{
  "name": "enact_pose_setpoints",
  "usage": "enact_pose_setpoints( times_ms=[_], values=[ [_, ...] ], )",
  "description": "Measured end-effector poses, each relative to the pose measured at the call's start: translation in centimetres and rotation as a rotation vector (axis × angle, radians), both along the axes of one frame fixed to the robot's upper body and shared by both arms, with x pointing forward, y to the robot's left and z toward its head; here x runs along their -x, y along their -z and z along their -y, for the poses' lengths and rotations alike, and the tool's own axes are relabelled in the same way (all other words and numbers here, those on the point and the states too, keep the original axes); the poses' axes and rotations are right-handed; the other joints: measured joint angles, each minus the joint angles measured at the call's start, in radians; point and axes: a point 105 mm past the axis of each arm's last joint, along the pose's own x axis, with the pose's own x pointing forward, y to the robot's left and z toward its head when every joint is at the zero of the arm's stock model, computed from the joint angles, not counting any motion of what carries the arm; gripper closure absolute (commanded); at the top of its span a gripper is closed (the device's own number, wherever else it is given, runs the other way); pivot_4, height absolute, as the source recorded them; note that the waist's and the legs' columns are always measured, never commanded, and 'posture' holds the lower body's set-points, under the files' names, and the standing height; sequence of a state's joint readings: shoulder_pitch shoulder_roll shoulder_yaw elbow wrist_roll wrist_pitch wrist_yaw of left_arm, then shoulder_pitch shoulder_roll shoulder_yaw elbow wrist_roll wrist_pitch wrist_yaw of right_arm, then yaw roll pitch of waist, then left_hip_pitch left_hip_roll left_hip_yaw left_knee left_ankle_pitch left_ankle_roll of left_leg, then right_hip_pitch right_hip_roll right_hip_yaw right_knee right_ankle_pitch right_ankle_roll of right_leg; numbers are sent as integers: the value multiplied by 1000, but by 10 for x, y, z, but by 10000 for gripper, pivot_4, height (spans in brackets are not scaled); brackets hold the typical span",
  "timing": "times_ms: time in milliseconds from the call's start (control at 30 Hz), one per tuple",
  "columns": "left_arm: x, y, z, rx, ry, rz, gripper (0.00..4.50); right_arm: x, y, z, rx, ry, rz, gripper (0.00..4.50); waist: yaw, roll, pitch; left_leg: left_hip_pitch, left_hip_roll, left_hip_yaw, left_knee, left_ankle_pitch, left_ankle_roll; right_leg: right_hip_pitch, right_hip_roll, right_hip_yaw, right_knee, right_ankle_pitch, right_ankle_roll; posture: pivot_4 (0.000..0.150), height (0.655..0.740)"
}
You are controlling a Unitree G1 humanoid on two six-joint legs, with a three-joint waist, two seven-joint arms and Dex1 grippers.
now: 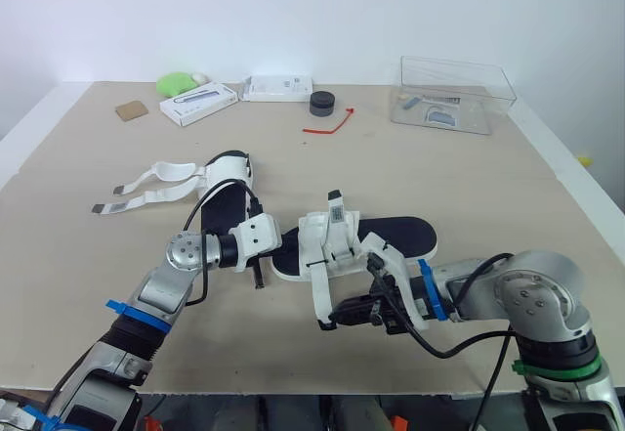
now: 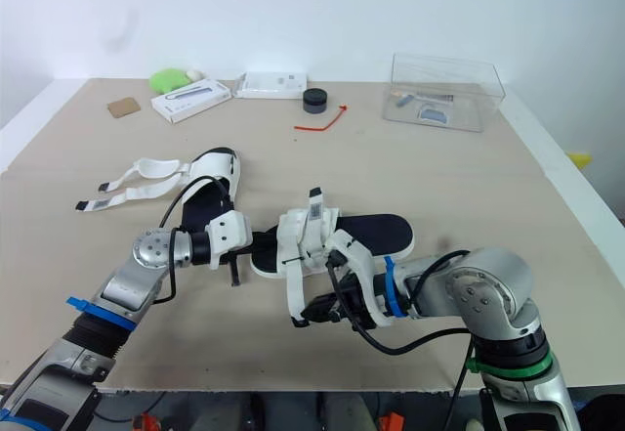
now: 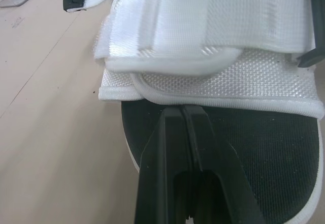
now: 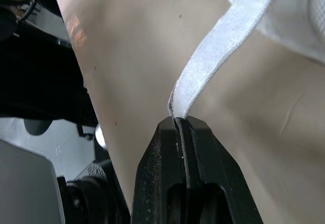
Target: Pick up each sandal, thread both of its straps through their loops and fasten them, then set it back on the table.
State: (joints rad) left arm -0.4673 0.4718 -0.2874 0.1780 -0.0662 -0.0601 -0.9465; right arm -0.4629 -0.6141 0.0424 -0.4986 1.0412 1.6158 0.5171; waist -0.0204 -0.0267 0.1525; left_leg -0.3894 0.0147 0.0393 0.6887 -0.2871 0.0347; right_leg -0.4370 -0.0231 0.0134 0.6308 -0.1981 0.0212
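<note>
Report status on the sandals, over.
Right gripper shut on strap of near sandal. Left gripper shut, at its footbed. Far sandal unfastened, loose straps on table. No obstruction.

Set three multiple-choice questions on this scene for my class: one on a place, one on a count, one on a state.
1. Where on the table is the clear box?
A far right corner
B near left corner
C middle

2. How many sandals are in view?
A one
B two
C three

3. The right arm's fingers are:
A wide open
B shut on nothing
C shut on a strap

Answers:
1 A, the box stands by the far right edge.
2 B, one lies by the arms, another farther left.
3 C, the white strap's end is pinched between them.
</note>
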Motion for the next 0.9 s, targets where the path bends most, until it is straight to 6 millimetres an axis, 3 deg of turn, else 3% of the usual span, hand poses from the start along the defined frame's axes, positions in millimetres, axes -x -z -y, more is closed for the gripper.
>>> enact_pose_setpoints(
  times_ms=[367, 500, 600, 667, 733, 767, 800, 867, 900],
  values=[
    [0, 0, 0, 1, 1, 2, 45000, 11, -5, 3, 1, -68, -29, 44905, 0, 0, 0, 0, 0, 0, 0, 0, 0, 0, 0, 0, 0, 0, 0, 1500, 7400],
    [0, 0, 0, 1, 1, 2, 45000, 14, -7, 4, 2, -84, -36, 33373, 0, 0, 0, 0, 0, 0, 0, 0, 0, 0, 0, 0, 0, 0, 0, 1500, 7400],
    [0, -1, 0, 1, -1, 4, 45000, 12, -6, 18, 93, -83, 52, 17858, 1, 1, 0, 0, -1, 0, 0, 0, 0, 0, -1, 0, 0, -1, 1, 1500, 7400],
    [1, 0, 0, 0, 0, 1, 45000, 11, -4, 27, 149, -84, 98, 15867, 1, 0, 0, 0, -1, 0, -1, 0, 0, 0, 0, 0, 0, -2, 2, 1500, 7400],
    [0, 0, 0, -4, 0, 2, 45000, 6, -1, 34, 222, -154, 313, 15867, 1, 0, -1, 0, -1, 0, -1, 0, 0, 0, 0, 0, 0, -2, 2, 1500, 7400],
    [0, 0, -1, -4, 0, 2, 45000, 5, 0, 34, 222, -157, 319, 15867, 1, 0, -1, 1, -1, 0, -1, 0, 0, 0, 0, -1, 0, -3, 3, 1500, 7400],
    [0, 1, -1, -5, -1, -2, 45000, -2, -2, 33, 229, -197, 462, 15867, 1, 0, -1, 1, -1, 0, 0, 0, 0, 0, 1, -2, 0, -2, 3, 1500, 7400],
    [-2, 2, -1, -8, -5, -2, 45000, -16, -15, 25, 222, -470, 999, 15867, 1, 0, -1, 4, -1, 5, 0, 1, -1, 1, 3, 0, 0, -1, 6, 1500, 7400],
    [-2, 2, -1, -8, -4, -2, 45000, -16, -15, 25, 224, -481, 1011, 15867, 1, 0, -1, 4, -1, 5, 0, 1, -1, 1, 3, 1, 0, -1, 5, 1500, 7400]
  ],
)
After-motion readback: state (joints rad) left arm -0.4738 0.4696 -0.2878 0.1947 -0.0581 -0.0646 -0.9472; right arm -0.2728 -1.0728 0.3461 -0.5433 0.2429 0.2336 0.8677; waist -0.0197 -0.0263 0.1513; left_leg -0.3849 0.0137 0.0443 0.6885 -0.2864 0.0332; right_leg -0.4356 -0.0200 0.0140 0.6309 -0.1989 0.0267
